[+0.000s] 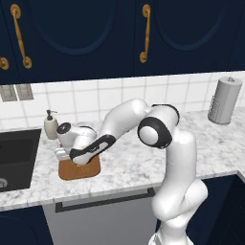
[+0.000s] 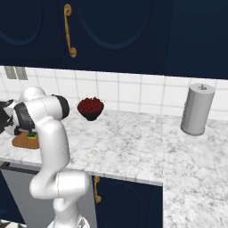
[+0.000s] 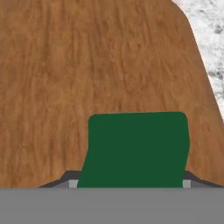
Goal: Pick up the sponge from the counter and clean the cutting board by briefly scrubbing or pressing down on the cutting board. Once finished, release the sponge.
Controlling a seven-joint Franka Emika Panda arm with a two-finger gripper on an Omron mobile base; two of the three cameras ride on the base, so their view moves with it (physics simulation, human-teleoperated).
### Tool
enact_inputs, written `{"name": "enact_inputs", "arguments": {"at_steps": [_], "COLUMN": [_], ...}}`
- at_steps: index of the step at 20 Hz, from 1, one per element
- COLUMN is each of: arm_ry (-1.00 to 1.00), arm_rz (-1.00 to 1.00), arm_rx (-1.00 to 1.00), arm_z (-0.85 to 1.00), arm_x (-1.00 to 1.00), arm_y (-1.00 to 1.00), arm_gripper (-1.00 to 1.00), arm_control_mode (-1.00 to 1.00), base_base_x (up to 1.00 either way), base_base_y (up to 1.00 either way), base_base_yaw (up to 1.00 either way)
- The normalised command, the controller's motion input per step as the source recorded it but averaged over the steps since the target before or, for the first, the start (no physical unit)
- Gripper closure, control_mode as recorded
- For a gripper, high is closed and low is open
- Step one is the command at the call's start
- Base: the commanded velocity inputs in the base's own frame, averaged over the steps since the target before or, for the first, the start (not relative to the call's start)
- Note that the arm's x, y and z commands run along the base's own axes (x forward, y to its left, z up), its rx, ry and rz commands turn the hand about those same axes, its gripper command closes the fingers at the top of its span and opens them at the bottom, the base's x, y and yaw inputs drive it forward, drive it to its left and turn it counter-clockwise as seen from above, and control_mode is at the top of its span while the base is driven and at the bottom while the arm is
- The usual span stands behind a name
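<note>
The end effector is clamped on the small green-topped rectangular sponge, a dark fingertip at each lower corner, over the flat brown wooden cutting board. The board lies on the white marble-patterned surface. A cream soap dispenser stands at its 11 o'clock, a dark sink basin at 9 o'clock, a grey paper-towel roll far towards 3 o'clock.

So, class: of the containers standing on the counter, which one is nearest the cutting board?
The soap dispenser, just behind the cutting board; the berry bowl and grey canister stand farther right.
</note>
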Motion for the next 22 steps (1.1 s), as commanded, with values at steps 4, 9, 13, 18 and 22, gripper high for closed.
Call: {"name": "enact_inputs", "arguments": {"at_steps": [4,9,13,18,22], "arm_ry": [-0.03,-0.01,0.00,0.00,0.00], "arm_rz": [-0.03,-0.03,-0.01,0.00,0.00], "arm_rx": [0.00,0.00,-0.01,-0.06,-0.01], "arm_z": [0.00,-0.07,-0.21,-0.27,-0.27], "arm_x": [0.67,0.57,0.32,-0.31,-0.74], "arm_y": [-0.05,-0.01,0.10,0.42,0.40], "arm_gripper": [1.00,1.00,1.00,1.00,1.00], "arm_control_mode": [-1.00,-1.00,-1.00,-1.00,-1.00], "base_base_x": [0.00,0.00,0.00,0.00,0.00], "base_base_y": [0.00,0.00,0.00,0.00,0.00], "base_base_yaw": [0.00,0.00,0.00,0.00,0.00]}}
